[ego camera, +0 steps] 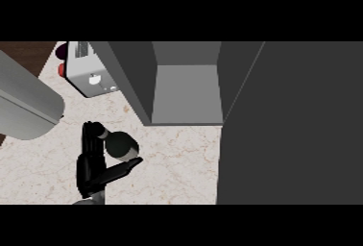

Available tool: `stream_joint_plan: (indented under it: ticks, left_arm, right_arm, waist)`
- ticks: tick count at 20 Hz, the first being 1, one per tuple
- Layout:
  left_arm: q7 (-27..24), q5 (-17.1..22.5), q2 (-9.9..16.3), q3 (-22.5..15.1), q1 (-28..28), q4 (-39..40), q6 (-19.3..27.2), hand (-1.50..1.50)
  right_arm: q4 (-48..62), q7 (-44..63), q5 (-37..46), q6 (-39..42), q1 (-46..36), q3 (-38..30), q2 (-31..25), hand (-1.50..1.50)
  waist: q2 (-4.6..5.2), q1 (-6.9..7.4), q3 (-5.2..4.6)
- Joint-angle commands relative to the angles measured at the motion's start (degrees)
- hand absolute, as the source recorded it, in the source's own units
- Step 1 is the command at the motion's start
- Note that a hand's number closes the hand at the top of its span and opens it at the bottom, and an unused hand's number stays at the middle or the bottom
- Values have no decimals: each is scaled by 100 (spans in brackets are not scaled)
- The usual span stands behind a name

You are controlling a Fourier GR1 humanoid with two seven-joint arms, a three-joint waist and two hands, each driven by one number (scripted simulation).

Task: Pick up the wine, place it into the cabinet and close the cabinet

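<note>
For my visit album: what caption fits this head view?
Black hand curls round the dark wine bottle on the pale marble counter, before the open grey cabinet.

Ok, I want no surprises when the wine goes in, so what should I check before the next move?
1. Cabinet door open: ok.
2. Cabinet shelf bare where it shows: ok.
3. Left hand at the wine bottle: ok, the bottle sits right beside it.
4. Hold on the bottle secured: cannot tell.
5. Way to the opening free: ok, the toaster stands left of the cabinet.
6. Bottle inside the cabinet: not ok, it is out over the counter.
</note>
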Motion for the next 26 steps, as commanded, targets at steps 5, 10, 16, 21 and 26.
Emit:
stream_joint_plan:
  ticks: [5, 10, 16, 21, 26]
  left_arm:
    - [-326, 257, 173, 304, -756, 1072, -379, -150]
    - [-1049, 465, -32, 188, -621, 1505, -599, -150]
    - [-698, 592, 95, 99, -739, 1329, -1167, 150]
    - [-804, 396, 179, -2, -1172, 1827, -1096, 150]
    - [-876, -239, 666, -473, -669, 1333, -977, 150]
  right_arm:
    - [-1067, 632, -378, -257, 2, -45, 24, -150]
    - [-803, 643, -319, -228, -293, -111, -33, -150]
    - [-901, 406, -284, -40, 120, -45, 19, -150]
    - [-964, 369, -449, -19, 233, -171, 74, -150]
    - [-550, -161, -559, 311, 467, -378, 59, -150]
  waist:
    - [2, -11, -2]
    - [6, 10, -4]
    - [1, 3, 0]
    - [2, -24, 1]
    - [-10, 14, 10]
